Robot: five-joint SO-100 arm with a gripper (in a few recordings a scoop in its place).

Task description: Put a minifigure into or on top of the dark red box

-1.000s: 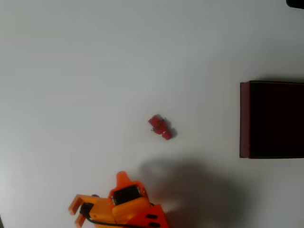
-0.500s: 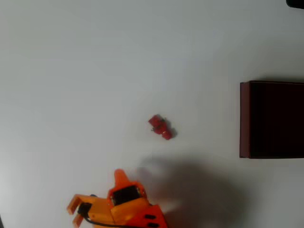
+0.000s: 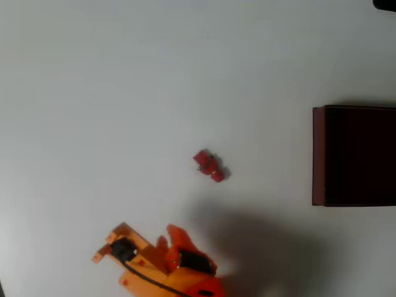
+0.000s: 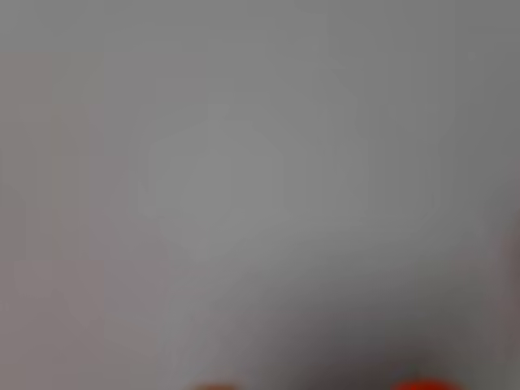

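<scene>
The minifigure (image 3: 209, 166) is a tiny bright red lump lying alone on the white table near the middle of the overhead view. The dark red box (image 3: 318, 154) stands at the right edge, with thin maroon walls and a near-black inside, partly cut off by the frame. My orange gripper (image 3: 143, 238) is at the bottom left of centre, below and left of the minifigure and well apart from it. Its two fingers are spread with nothing between them. The wrist view is a grey blur with two orange fingertips (image 4: 422, 384) at its bottom edge.
The arm casts a wide soft shadow (image 3: 260, 247) on the table between the gripper and the box. A dark object (image 3: 385, 4) pokes in at the top right corner. Bare white table lies between the minifigure and the box.
The gripper has turned on the spot, its head swinging so the pointed finger now sits further right, closer below the minifigure. Minifigure and box have not moved.
</scene>
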